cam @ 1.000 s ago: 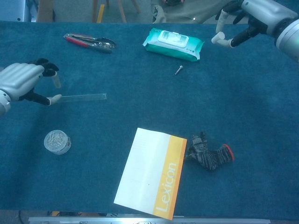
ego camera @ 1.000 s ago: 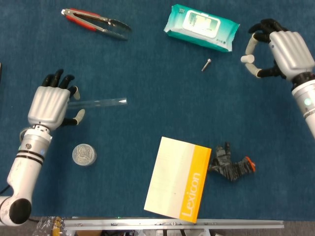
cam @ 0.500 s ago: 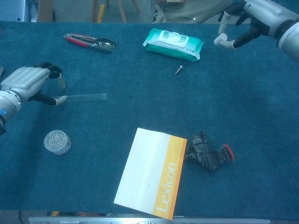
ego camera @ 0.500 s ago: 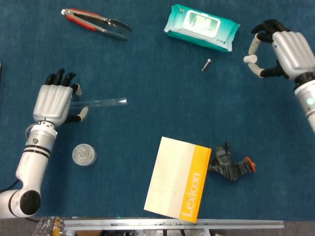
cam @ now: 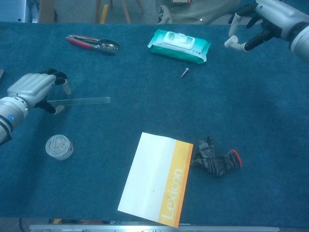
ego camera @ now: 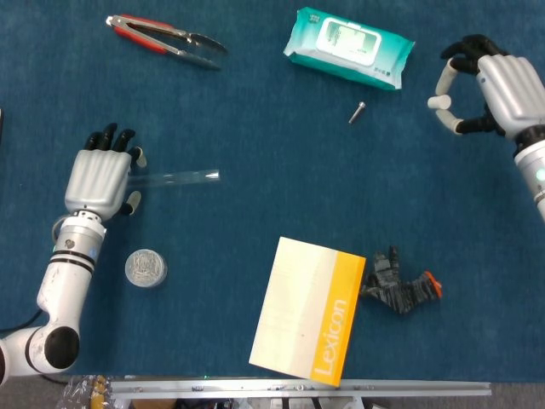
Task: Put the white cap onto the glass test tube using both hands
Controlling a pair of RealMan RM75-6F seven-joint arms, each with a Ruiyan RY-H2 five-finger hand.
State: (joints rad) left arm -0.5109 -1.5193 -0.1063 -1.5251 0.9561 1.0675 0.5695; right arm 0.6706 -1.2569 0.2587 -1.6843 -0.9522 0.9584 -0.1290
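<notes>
Glass test tube (ego camera: 174, 178) was observed lying flat on the blue table cloth (ego camera: 255, 153), its length running left to right, with its left end under the fingers of the left hand (ego camera: 99, 175). That hand was laid palm-down over the tube end, with fingers above and thumb below it in the chest view; whether the tube was actually gripped could not be told from either view. The right hand (ego camera: 498, 89) was recorded raised at the far right, near the top of the frame, with the small white cap (ego camera: 438, 102) pinched between the thumb and a finger while the other fingers were curled. Cap and tube were well apart, on opposite sides of the table. A teal pack of wet wipes (ego camera: 347, 47) was noted at the top centre, and a small metal screw (ego camera: 357, 112) just below it. Red-handled tongs (ego camera: 164, 37) lay at the top left. A round clear tub of small whitish sticks was noted near the left forearm, below the tube. A white and orange Lexicon booklet (ego camera: 309, 308) lay at the lower centre, with a crumpled grey work glove (ego camera: 397, 285) just beside its right edge.
</notes>
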